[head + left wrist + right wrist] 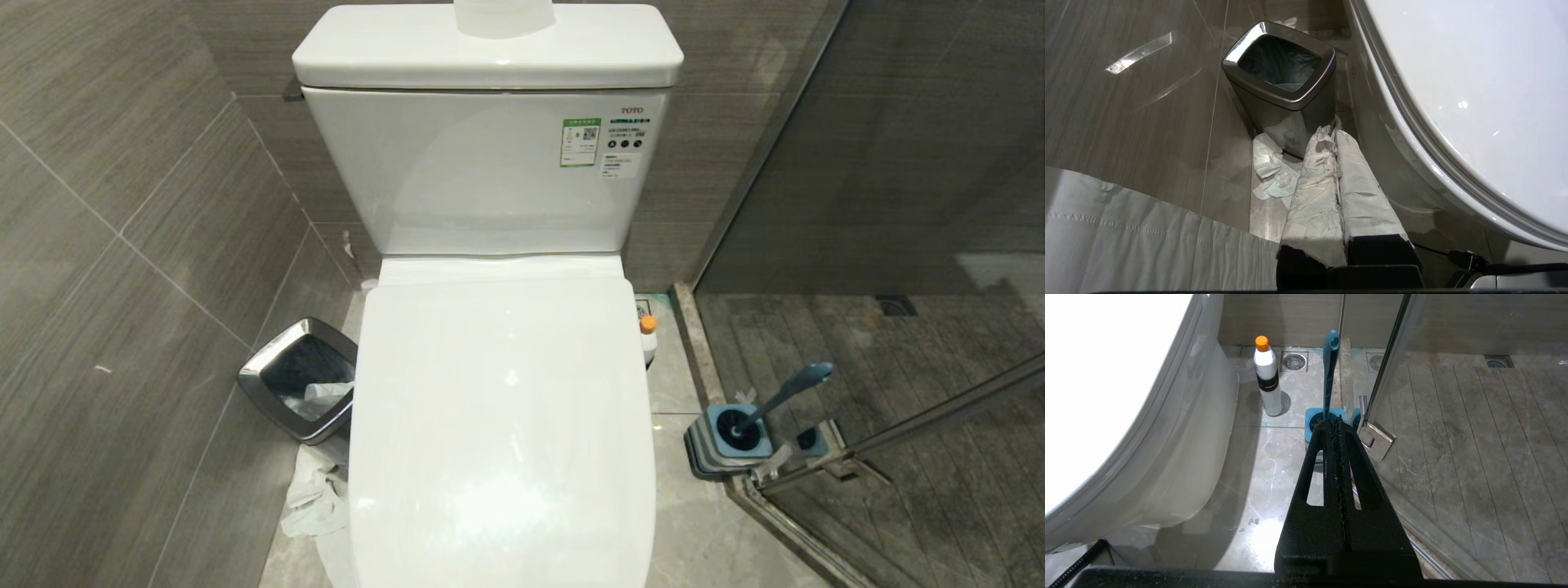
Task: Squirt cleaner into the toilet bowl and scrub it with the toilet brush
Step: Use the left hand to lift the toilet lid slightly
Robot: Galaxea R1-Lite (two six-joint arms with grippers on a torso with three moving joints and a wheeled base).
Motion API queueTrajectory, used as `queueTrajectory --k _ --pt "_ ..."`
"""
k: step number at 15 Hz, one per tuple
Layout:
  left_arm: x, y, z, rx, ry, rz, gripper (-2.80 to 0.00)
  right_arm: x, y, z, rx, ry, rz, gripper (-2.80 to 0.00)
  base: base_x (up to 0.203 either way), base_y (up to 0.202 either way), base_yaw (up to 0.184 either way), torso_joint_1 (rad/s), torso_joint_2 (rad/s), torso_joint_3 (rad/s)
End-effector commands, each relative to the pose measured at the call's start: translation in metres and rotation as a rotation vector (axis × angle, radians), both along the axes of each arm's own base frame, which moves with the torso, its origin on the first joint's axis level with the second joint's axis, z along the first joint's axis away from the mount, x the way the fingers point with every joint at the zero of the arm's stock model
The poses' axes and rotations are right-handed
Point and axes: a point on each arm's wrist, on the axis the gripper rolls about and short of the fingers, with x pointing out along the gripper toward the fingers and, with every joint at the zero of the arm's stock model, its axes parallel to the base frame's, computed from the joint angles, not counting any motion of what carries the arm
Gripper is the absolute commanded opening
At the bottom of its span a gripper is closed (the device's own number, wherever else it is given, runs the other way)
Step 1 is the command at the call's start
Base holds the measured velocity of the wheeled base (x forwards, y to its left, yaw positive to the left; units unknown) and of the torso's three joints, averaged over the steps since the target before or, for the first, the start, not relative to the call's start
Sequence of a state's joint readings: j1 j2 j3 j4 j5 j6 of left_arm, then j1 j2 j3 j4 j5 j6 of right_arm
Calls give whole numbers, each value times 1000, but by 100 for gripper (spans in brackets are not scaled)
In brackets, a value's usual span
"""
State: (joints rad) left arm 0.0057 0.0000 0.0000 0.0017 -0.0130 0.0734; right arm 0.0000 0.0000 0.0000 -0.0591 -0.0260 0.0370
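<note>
Right wrist view, toilet brush [1330, 371] just beyond closed right hand [1336, 421]

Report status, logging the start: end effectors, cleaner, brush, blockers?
Both end effectors shut, empty. White orange-capped cleaner bottle and grey-blue toilet brush untouched on floor. White toilet lid closed over bowl.

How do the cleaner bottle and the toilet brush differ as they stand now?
The cleaner bottle is white with an orange cap and stands directly on the floor; the toilet brush is blue-grey and sits in its square holder. The bottle stands upright, while the brush handle leans. Both stand untouched on the toilet's right side.
</note>
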Motion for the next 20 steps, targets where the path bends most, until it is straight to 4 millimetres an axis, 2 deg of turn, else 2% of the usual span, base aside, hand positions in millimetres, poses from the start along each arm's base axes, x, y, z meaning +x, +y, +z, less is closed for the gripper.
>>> queueTrajectory --k 1,8,20 --pt "0 0 0 9 5 -4 -280 2 0 -7 6 24 -4 -280 0 0 0 0 0 0" --pt "0 0 0 83 6 -15 -280 2 0 -7 6 25 -4 -280 0 0 0 0 0 0" --pt "0 0 1 63 0 -19 -280 2 0 -7 6 24 -4 -280 0 0 0 0 0 0"
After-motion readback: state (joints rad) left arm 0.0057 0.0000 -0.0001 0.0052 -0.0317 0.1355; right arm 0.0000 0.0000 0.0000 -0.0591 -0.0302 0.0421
